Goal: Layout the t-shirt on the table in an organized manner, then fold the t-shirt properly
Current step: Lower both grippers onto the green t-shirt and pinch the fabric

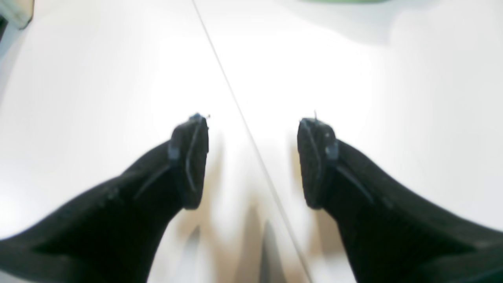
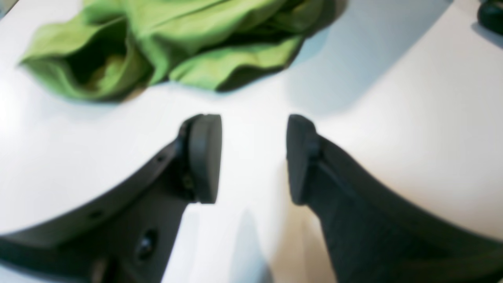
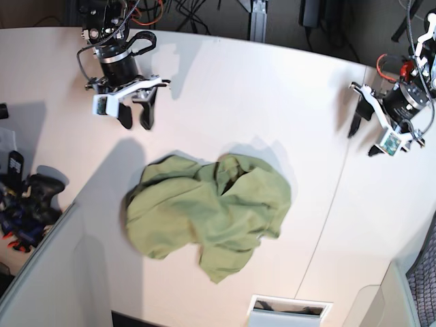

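The olive-green t-shirt point(image 3: 211, 214) lies crumpled in a heap in the middle of the white table point(image 3: 259, 95). My right gripper point(image 3: 136, 119) is open and empty above bare table, short of the shirt's far-left side. In the right wrist view the gripper point(image 2: 253, 157) points at the bunched shirt point(image 2: 177, 43), with a gap between them. My left gripper point(image 3: 363, 138) is open and empty at the far right, well away from the shirt. In the left wrist view it point(image 1: 253, 161) hovers over the table's thin seam point(image 1: 235, 102). A sliver of the shirt point(image 1: 346, 1) shows at the top edge.
Dark tools and clutter point(image 3: 27, 197) lie on the table's left side. A white box point(image 3: 286, 310) sits at the bottom edge. Cables hang behind the table's far edge. The seam point(image 3: 334, 204) runs down the right side.
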Tool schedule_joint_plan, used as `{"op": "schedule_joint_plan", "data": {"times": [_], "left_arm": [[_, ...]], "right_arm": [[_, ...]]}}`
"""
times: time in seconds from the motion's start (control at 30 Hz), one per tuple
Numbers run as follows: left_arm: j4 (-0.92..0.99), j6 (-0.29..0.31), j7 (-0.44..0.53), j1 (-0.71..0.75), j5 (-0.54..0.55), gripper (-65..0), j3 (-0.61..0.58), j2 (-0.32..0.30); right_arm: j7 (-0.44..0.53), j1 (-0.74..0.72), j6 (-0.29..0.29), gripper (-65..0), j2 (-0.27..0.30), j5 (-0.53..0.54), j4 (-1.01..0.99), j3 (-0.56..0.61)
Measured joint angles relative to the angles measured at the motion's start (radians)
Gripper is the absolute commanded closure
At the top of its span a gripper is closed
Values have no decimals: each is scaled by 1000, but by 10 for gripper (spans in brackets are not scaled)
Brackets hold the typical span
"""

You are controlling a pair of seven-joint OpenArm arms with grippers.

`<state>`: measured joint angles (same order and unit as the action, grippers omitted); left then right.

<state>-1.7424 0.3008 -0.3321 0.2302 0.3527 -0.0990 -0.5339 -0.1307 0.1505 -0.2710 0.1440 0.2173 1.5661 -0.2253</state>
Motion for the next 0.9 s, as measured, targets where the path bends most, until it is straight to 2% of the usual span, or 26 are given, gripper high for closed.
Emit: {"op": "schedule_joint_plan", "data": {"times": [0.2,0.37,0.53,0.7,0.9], "left_arm": [[189,2,9,-186,-2,-391,-95,69],[336,-1,26,-319,-1,-391,-146,130],[460,4,26,-397,-25,-392,-157,200],[486,14,37,-430,-22,-392,-166,212],[489,21,34,-458,-23,-422,-259,255]], "right_arm": [[1,-215,10,-270,-48,-33,-240,-5],[5,-326,9,-270,-92,-84,-378,-3],[-2,-386,10,-270,-119,-135,-466,-5],[-1,-403,25,-270,-145,-184,-480,-5],[10,-432,60,-270,-146,-243,-521,-6]]}}
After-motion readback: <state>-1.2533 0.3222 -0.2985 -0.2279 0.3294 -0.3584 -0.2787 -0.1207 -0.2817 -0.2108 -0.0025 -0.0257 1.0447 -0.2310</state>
